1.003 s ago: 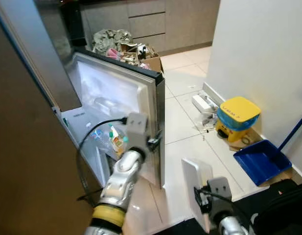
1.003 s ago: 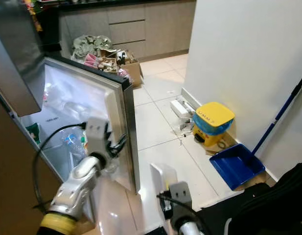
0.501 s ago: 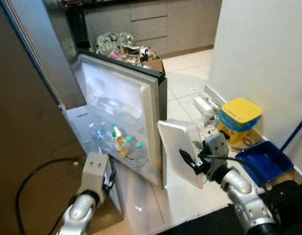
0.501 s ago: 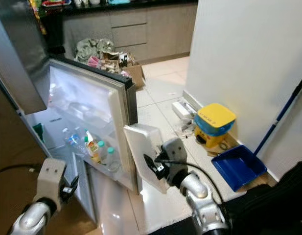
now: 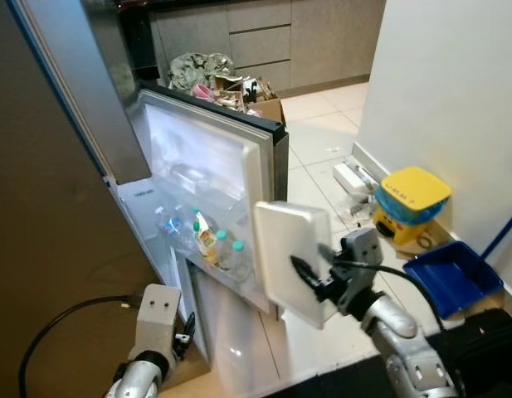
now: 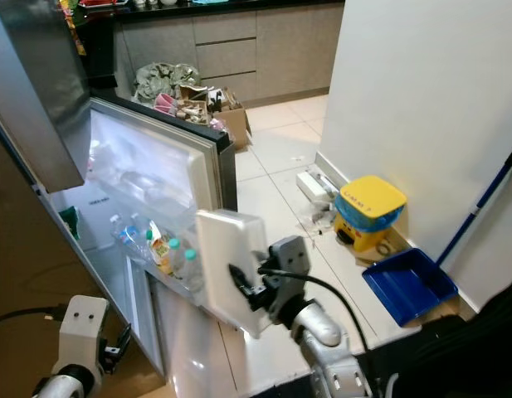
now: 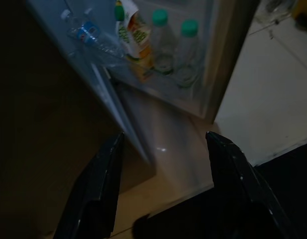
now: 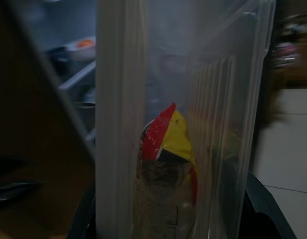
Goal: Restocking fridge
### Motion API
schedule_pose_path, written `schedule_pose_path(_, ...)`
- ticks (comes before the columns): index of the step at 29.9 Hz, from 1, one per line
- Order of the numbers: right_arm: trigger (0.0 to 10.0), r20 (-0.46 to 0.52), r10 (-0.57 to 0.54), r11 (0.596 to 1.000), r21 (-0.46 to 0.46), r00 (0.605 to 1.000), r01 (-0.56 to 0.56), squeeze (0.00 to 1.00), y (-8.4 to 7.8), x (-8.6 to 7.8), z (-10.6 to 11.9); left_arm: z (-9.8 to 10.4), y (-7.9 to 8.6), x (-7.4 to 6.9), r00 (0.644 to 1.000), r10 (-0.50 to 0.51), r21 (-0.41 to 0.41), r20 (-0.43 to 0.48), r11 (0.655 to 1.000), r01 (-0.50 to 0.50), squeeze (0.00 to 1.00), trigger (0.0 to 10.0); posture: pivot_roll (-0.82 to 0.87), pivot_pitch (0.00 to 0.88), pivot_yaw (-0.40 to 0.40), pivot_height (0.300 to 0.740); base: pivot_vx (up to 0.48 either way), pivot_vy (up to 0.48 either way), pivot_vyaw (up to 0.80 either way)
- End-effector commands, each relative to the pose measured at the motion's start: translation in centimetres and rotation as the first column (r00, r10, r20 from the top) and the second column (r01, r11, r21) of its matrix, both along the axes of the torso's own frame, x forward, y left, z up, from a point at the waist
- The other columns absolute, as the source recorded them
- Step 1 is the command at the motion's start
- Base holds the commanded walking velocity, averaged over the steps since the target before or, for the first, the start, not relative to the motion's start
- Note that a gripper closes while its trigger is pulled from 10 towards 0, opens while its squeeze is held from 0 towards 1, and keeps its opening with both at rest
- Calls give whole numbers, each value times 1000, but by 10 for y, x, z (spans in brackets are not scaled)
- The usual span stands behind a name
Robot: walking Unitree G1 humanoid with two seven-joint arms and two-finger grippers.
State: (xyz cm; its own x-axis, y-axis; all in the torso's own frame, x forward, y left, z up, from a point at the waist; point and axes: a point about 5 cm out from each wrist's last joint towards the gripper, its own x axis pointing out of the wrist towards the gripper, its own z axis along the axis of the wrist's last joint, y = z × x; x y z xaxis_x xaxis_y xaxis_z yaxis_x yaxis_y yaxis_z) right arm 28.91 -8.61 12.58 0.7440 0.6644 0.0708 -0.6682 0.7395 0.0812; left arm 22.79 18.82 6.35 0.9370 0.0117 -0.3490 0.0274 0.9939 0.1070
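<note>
The right gripper is raised in front of the robot, its black fingers closed on the edge of a white plastic box, which it holds upright, just beside the outer edge of the open fridge door. Through the box's clear wall, the right wrist view shows a red and yellow packet inside it.

The fridge door stands open towards the robot. Its lower shelf holds several bottles with green caps and a small juice carton. The same bottles and carton show in the left wrist view, above a pale, shiny floor. To the left of the door a tall brown panel rises close to the camera.

The left gripper hangs low by the foot of the fridge, its fingers spread apart and holding nothing. A black cable loops from its wrist.

Around the fridge the tiled floor is cluttered. Behind the door sits a cardboard box of mixed things in front of grey cabinets. Along the white wall on the right lie a white power strip, a yellow and blue container and a blue dustpan with a blue handle leaning against the wall.
</note>
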Motion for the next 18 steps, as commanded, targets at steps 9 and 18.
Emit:
schedule_pose_path(9,10000,-35,-70,997,21,997,71,0,7,-7,-12,-17,3,-7,997,40,32,-64,999,-38,0,10000,-62,116,43,736,0,0,0)
schedule_pose_path(18,10000,-74,-96,995,18,993,98,0,5,-13,-14,-21,3,-9,995,57,42,-82,998,-54,0,10000,-62,120,41,736,0,0,0)
